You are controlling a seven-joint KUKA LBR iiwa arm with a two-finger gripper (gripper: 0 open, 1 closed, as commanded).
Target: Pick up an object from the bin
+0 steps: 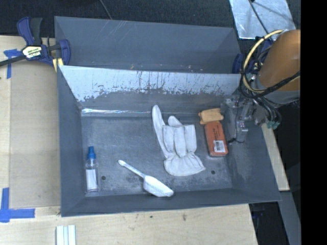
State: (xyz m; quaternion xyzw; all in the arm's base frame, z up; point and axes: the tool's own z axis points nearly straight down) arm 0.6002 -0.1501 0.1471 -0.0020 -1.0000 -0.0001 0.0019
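My gripper (239, 130) sits just beside the orange box (216, 139) against the bin (153, 50) wall, can't tell if spread or pressed together, so dropping might clip that wall.

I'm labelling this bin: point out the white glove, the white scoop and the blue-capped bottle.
white glove (179, 144), camera view, on its palm.
white scoop (157, 188), camera view, on its bowl.
blue-capped bottle (91, 177), camera view, on its clear body.
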